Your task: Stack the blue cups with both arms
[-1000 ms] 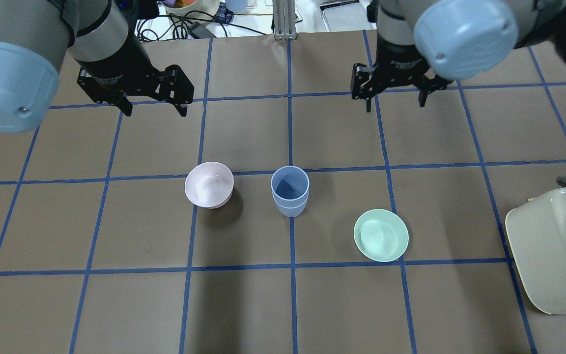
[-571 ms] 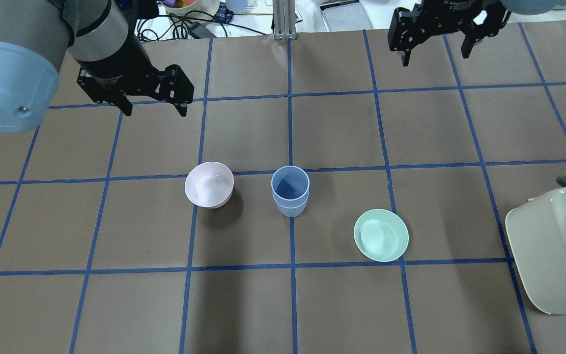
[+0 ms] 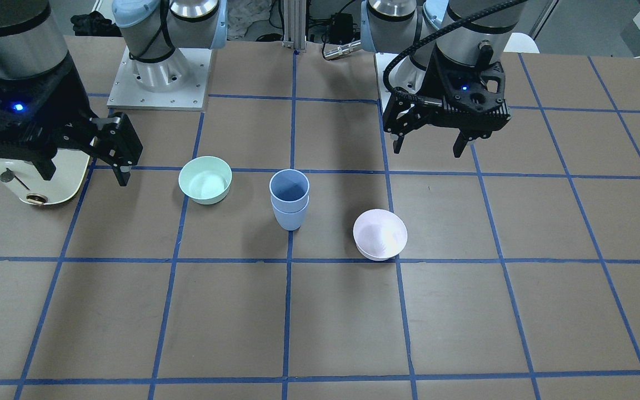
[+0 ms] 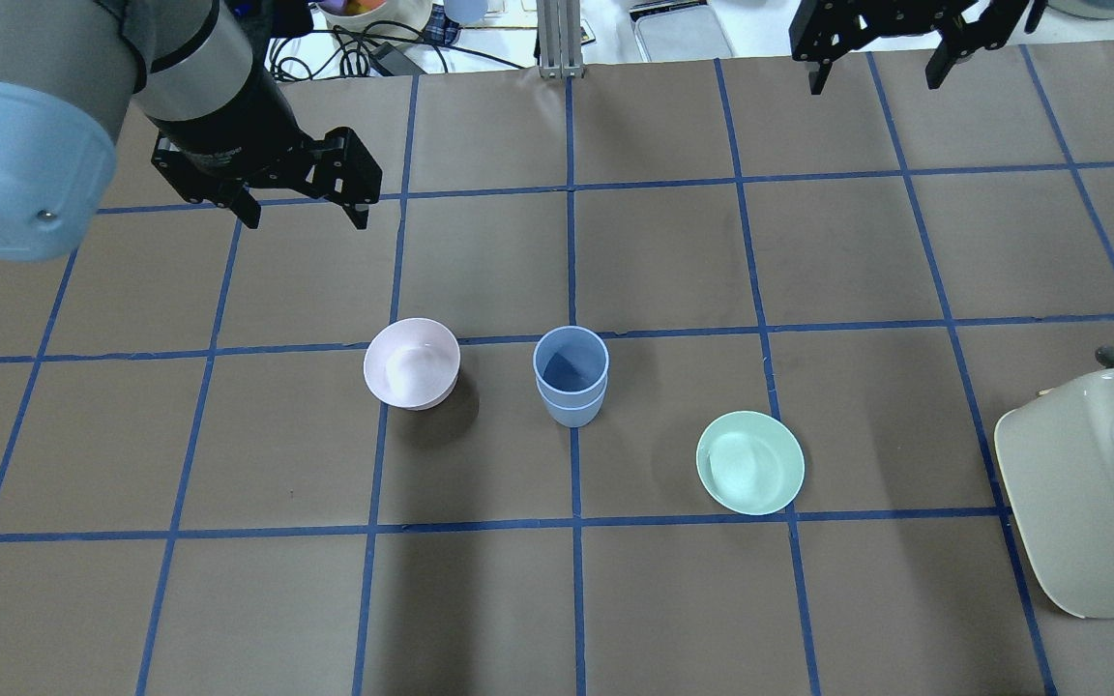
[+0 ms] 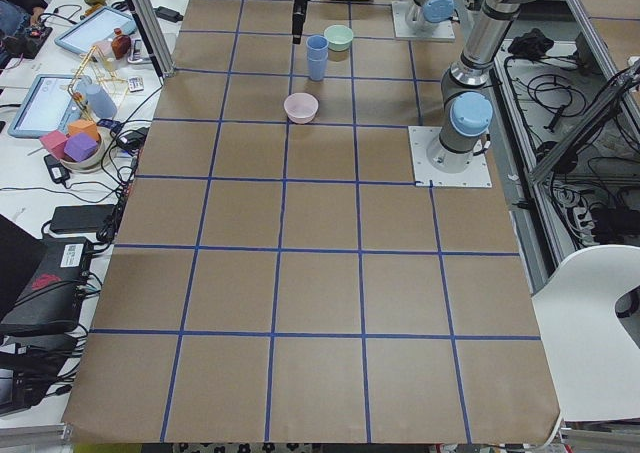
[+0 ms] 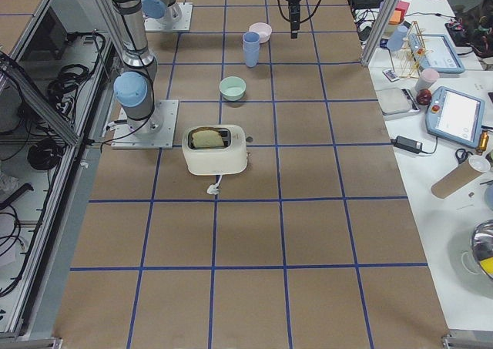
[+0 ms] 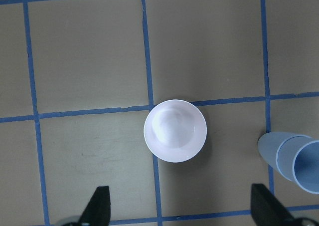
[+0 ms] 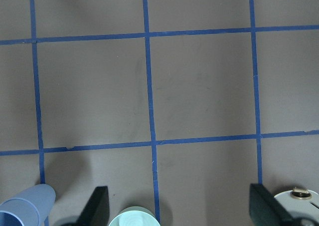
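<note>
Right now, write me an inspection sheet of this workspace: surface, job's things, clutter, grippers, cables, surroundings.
Surface: brown table with a blue tape grid, flat.
Job's things: blue cups nested, upright, mid-table, free of both grippers.
Clutter: pink bowl and mint-green bowl flank the stack; toaster on the robot's right.
Grippers: left gripper and right gripper both open, empty, apart from the cups.
Cables: black cables beyond the table's far edge.
Surroundings: side bench holding tablets.

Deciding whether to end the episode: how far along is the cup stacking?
Done: the blue cups sit nested, one inside the other, upright between the pink bowl and the green bowl. In hand: nothing; the left hand and right hand are both open, empty, well apart from the stack. Left: nothing that I can see.
</note>
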`<state>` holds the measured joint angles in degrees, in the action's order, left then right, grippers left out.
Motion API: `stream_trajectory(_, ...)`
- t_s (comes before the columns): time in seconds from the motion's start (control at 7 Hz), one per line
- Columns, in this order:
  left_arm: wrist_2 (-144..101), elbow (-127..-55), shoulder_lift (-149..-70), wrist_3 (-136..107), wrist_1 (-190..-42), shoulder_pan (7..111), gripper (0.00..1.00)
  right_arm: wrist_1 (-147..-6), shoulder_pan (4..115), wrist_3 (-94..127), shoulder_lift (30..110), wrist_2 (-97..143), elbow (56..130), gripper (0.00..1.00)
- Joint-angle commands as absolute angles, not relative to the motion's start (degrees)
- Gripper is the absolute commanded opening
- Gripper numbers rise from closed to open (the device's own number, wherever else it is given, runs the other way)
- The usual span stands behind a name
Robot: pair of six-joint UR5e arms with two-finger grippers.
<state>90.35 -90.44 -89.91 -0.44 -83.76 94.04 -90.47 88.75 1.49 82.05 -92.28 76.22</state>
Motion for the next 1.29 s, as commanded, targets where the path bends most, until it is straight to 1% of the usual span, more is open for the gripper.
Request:
stream_trajectory(0.0, 90.35, -90.44, -89.91, -0.44, -83.76, 94.04, 1.0, -83.62, 88.5, 0.88, 84.97, -92.37, 77.34, 1.0)
stream_trajectory(0.14, 90.35, -90.44, -89.91, -0.44, -83.76, 94.04, 1.0, -83.58, 88.51, 0.62, 84.99, -92.37, 77.52, 1.0)
stream_trajectory(0.29, 90.35, -90.44, -89.91, -0.44, -83.76, 94.04, 1.0, -85.24, 88.42, 0.62, 85.43, -92.11, 79.35, 0.96)
stream_trajectory(0.57, 90.35, -90.44, -89.91, -0.44, -83.76, 94.04, 1.0, -87.89, 88.42, 0.7, 86.66, -91.67, 80.85, 1.0)
stream_trajectory(1.14, 90.26, -90.35, -89.91, -0.44, -83.76, 94.04, 1.0, -88.33, 88.59, 1.14, 86.66, -91.76, 80.86, 1.0)
